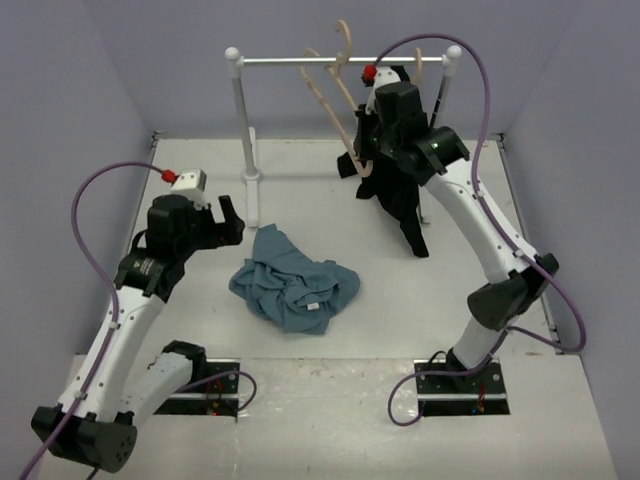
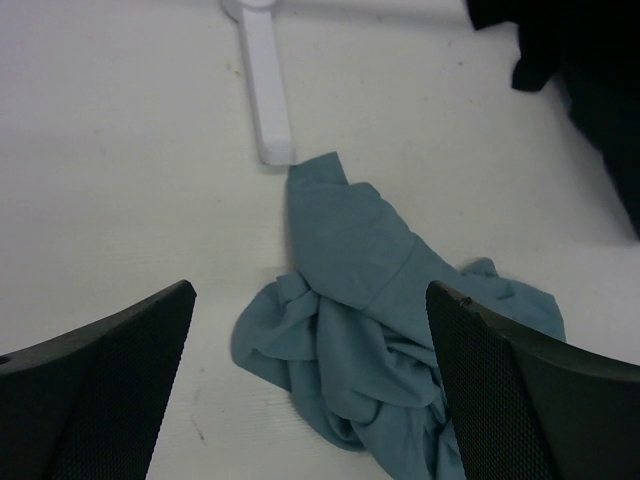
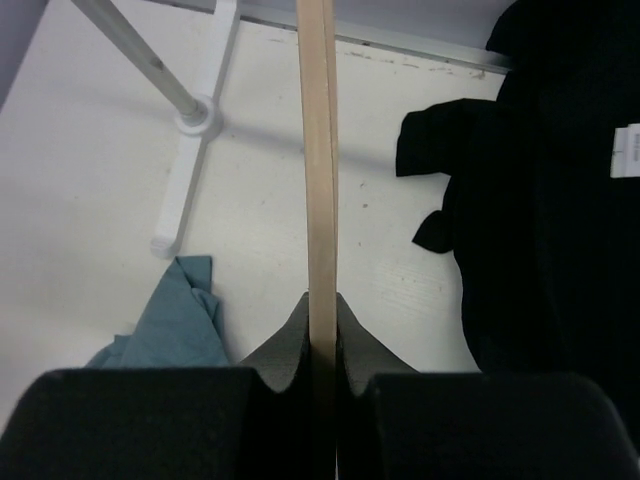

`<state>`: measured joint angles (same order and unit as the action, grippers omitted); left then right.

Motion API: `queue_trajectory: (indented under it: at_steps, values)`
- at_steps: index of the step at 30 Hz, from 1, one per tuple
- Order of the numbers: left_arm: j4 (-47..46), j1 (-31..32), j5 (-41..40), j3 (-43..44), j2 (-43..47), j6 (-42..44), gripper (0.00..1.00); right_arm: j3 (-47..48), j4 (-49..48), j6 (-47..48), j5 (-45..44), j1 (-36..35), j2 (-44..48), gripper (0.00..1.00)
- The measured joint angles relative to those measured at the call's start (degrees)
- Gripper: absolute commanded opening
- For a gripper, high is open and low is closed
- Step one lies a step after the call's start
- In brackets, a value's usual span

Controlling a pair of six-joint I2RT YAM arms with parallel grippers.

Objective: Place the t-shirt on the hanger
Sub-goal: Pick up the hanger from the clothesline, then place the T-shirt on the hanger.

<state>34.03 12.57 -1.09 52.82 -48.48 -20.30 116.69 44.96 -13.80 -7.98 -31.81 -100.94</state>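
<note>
The blue-grey t-shirt (image 1: 293,281) lies crumpled on the table in the middle; it also shows in the left wrist view (image 2: 380,330) and at the lower left of the right wrist view (image 3: 175,325). The pale wooden hanger (image 1: 335,95) hangs by its hook on the white rail. My right gripper (image 1: 368,160) is shut on the hanger's arm (image 3: 318,170), which runs up between its fingers. My left gripper (image 1: 226,222) is open and empty, well above the table, left of the t-shirt, which lies between its fingers (image 2: 500,390) in the wrist view.
A white rack (image 1: 240,110) with a rail stands at the back; its foot (image 2: 265,90) reaches almost to the t-shirt. A black garment (image 1: 405,205) on another wooden hanger hangs at the rail's right end, just right of my right gripper (image 3: 322,330).
</note>
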Motion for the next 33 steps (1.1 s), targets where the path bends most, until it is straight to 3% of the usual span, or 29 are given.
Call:
queue_trajectory:
  at_steps: [4, 12, 18, 22, 29, 33]
  values:
    - [-0.5, 7.5, 0.2, 1.5, -8.4, 0.4, 1.00, -8.1, -2.1, -0.3, 0.2, 0.0, 10.1, 0.00]
    - [2.0, 33.9, -7.2, 4.5, -21.2, 0.3, 0.88, -39.4, -3.1, -2.8, 1.7, 0.0, 37.2, 0.00]
    - [4.9, 45.7, -12.2, 11.1, -30.9, 1.3, 0.80, -50.5, 0.7, -5.7, -1.0, 0.0, 55.4, 0.00]
    - [6.8, 49.7, -14.7, 16.7, -37.0, 3.0, 0.71, -50.6, 2.4, -6.8, -3.7, 0.0, 63.1, 0.00]
    - [9.0, 50.2, -18.0, 21.2, -43.5, 5.1, 0.48, -50.6, 5.6, -7.9, -6.3, 0.0, 67.0, 0.00]
    - [10.7, 50.2, -18.5, 21.3, -45.7, 5.6, 0.50, -50.6, 7.0, -8.1, -7.3, 0.0, 68.6, 0.00]
